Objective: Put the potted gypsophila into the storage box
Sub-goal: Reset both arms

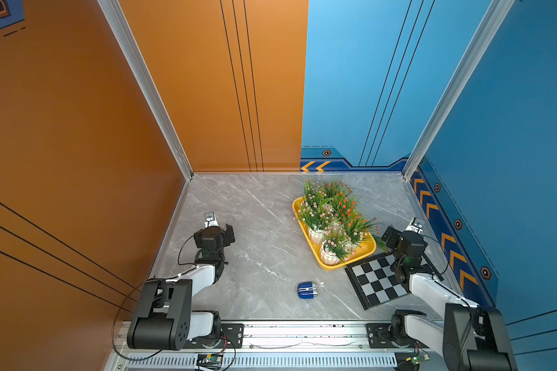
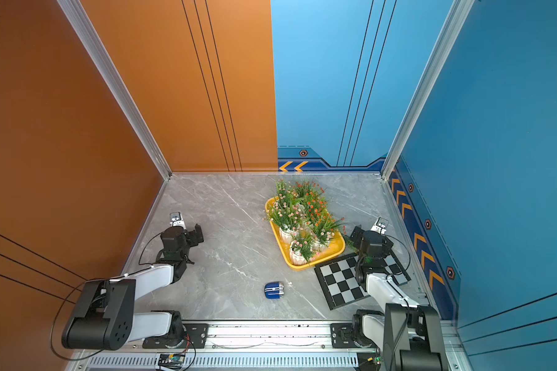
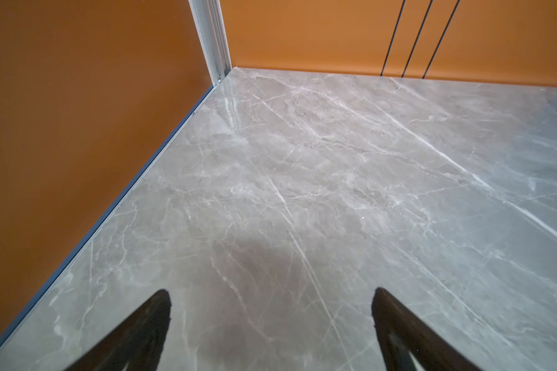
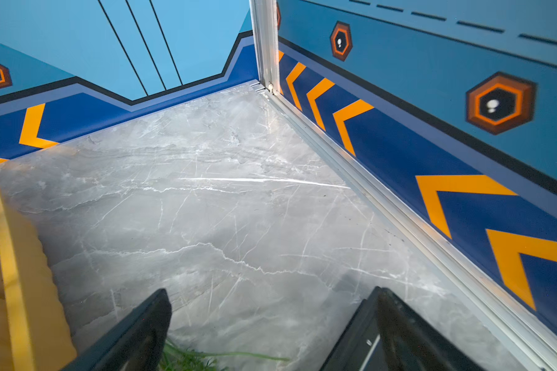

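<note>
Hovering spread and empty, the left gripper (image 3: 270, 294) and right gripper (image 4: 270, 291) flank the storage box (image 1: 330, 266).
The potted gypsophila (image 1: 319, 215) stand inside the box, just beside the right gripper and well apart from the left. The right wrist view catches the box's yellow rim and some green blades (image 4: 206, 355); the left wrist view shows only marble tabletop (image 3: 335, 176) and orange walls. Overlapping foliage hides the pot count, and the right arm (image 1: 428, 286) covers part of the checkered board (image 1: 373, 282).
</note>
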Motion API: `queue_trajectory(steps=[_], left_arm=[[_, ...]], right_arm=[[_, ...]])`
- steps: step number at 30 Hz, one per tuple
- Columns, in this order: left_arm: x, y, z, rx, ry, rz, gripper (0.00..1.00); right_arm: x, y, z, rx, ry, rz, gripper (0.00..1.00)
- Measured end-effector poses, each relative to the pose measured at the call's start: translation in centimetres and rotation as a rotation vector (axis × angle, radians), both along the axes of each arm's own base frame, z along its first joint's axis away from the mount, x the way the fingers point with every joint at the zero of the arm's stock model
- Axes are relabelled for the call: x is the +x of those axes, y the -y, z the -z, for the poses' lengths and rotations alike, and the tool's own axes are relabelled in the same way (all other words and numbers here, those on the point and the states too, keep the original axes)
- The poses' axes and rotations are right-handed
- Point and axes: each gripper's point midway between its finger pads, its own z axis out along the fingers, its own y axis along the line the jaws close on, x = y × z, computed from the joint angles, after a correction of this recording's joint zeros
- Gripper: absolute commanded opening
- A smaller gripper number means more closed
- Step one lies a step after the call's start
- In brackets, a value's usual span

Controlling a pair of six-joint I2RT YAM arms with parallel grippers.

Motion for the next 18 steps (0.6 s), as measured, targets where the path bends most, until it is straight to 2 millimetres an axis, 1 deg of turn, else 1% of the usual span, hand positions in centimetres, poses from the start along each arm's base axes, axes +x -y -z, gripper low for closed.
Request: queue_trajectory(steps=[4,8,12,14,16,18], left_arm=[[1.0,0.5,1.3,0.003,0.013,0.035,0.98],[1.0,1.2,3.0,0.017,0.004,0.072,0.98],[1.3,1.6,2.2,0.024,0.043,0.095,0.98],[1.5,1.6,1.9,0.027,0.049,0.097,0.98],[1.9,1.6,1.6,0.027,0.051,0.097,0.98],[2.3,1.7,1.2,0.028,0.060,0.097,0.98]], right_arm=[[1.3,-0.7,1.1,-0.001,0.027,-0.039,1.00],[2.4,-2.3,2.2,-0.020,0.057,-0.097,1.00],[3.5,-4.0,1.4,-0.060,0.110,-0.159,1.00],[4.1,-4.4,1.2,-0.074,0.098,-0.180,1.00],[5.1,-4.7,1.0,-0.084,0.076,-0.197,1.00],[6.0,-5.0,0.0,-0.093,0.094,-0.214,1.00]])
